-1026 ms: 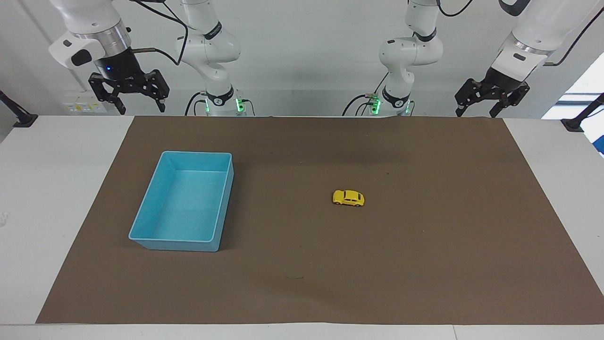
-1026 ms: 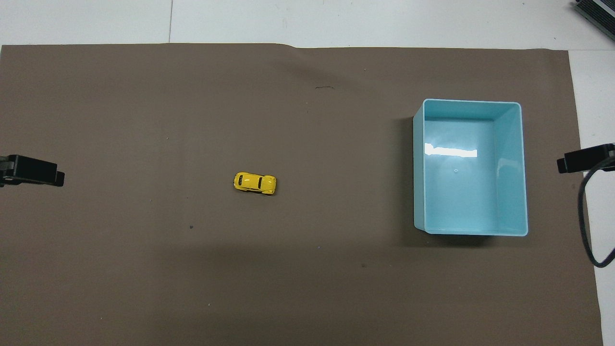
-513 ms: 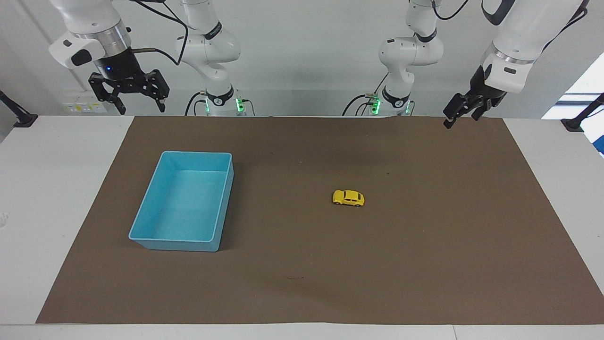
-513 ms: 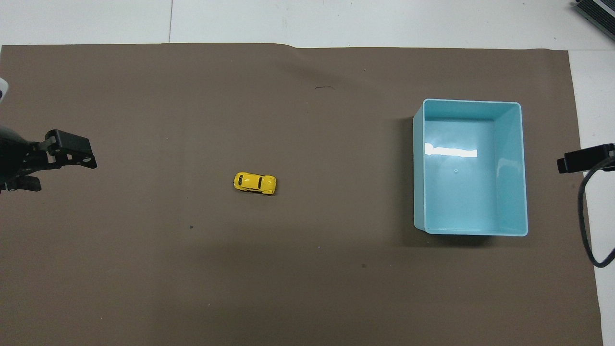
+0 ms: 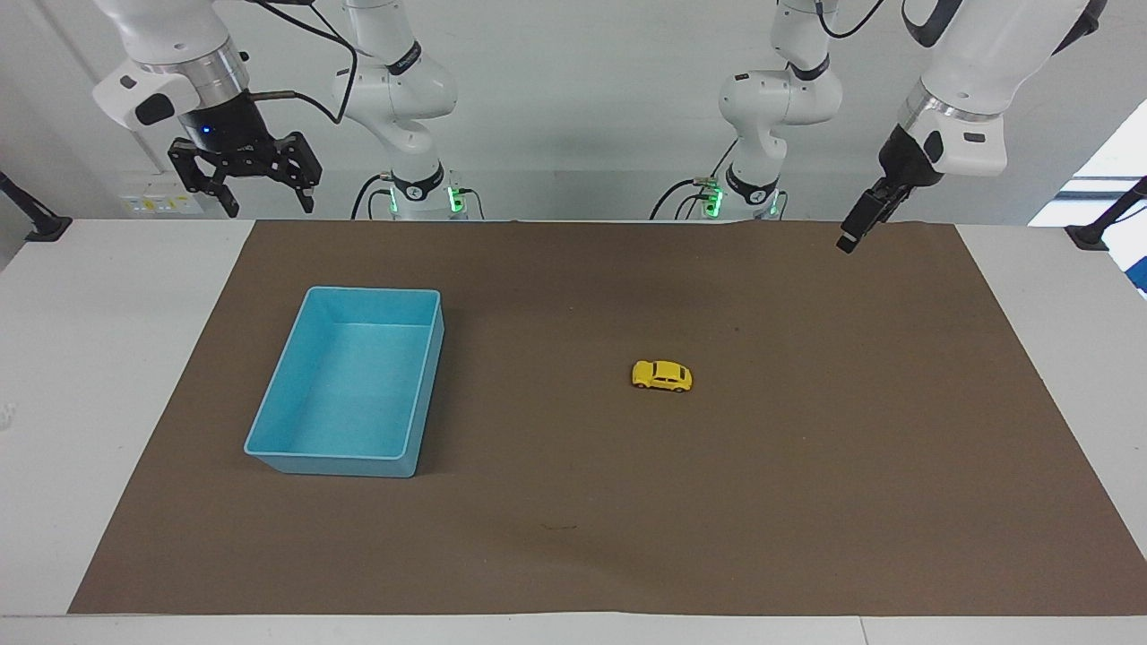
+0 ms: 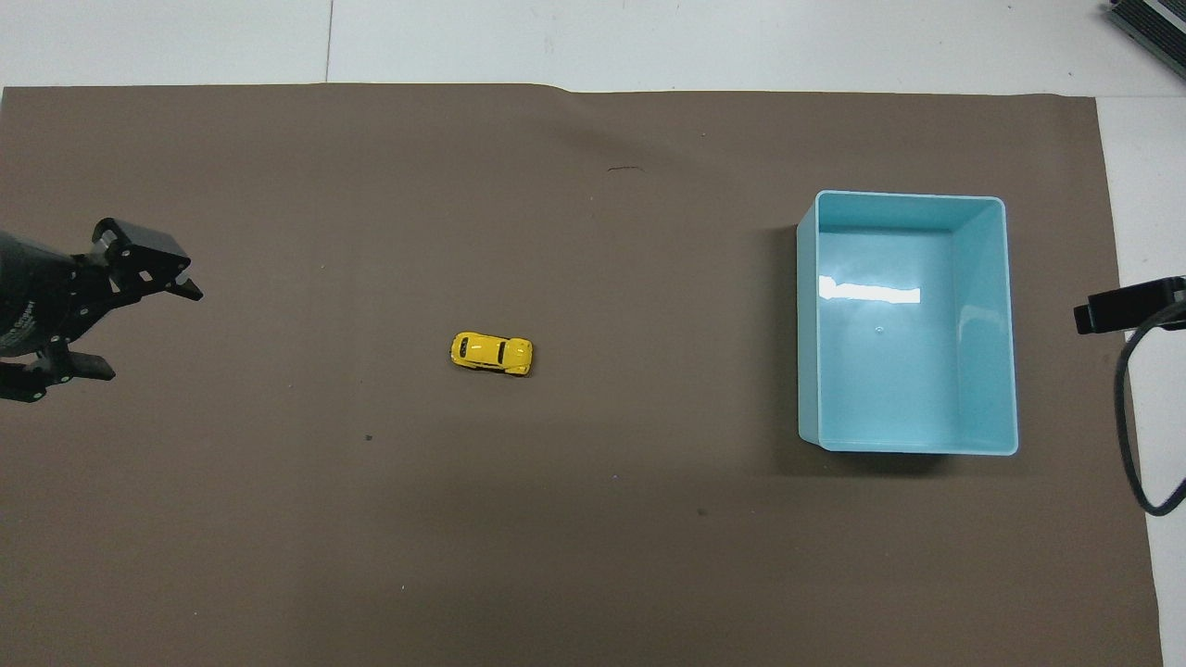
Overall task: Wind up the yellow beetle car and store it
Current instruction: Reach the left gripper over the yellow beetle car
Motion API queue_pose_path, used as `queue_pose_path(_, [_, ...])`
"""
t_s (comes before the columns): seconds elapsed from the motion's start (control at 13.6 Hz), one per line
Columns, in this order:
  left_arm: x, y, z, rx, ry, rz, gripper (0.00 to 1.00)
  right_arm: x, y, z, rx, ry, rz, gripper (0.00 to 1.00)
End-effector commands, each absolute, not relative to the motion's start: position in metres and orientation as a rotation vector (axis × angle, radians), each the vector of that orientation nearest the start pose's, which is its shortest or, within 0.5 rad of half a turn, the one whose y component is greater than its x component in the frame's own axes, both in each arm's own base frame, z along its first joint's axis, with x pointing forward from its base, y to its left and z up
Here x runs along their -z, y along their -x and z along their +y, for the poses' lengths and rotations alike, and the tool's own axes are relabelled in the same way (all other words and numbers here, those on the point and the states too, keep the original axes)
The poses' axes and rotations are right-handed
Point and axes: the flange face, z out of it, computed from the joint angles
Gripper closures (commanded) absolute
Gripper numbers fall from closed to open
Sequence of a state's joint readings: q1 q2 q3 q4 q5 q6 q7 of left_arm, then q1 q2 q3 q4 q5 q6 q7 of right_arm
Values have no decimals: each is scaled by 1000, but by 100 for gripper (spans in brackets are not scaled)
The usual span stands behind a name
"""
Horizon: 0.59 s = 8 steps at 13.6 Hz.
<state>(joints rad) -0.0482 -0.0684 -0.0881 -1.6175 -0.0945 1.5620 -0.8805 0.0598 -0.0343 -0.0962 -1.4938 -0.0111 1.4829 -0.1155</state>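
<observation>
The yellow beetle car (image 5: 662,375) (image 6: 492,353) stands on its wheels near the middle of the brown mat (image 5: 806,466), with nothing touching it. My left gripper (image 6: 155,333) (image 5: 851,235) hangs open and empty over the mat toward the left arm's end, well apart from the car; the facing view shows it edge-on. The right gripper (image 5: 269,208) waits open and empty, raised above the table edge at the right arm's end; only one tip (image 6: 1103,313) shows in the overhead view.
A light blue bin (image 5: 428,385) (image 6: 808,324) stands with nothing in it on the mat toward the right arm's end. A black cable (image 6: 1124,417) loops over the white table beside it. The arm bases (image 5: 573,202) stand along the table's edge.
My left gripper has turned edge-on in the facing view and swung in over the mat toward the car. The right gripper, the car and the bin have not moved.
</observation>
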Motion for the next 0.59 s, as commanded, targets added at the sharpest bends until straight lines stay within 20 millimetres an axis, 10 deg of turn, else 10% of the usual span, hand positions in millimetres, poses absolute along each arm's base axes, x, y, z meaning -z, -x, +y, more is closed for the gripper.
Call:
queue_pose_path(0.0, [-633,-525,-107,-91,2934,-1382,0,-675,-529,-22,38,3138,-108,0])
queue_pose_path(0.51, [-569,-553,-132,-85,2661,-1884,0,-675,-528,-22,36,3138,-108,0])
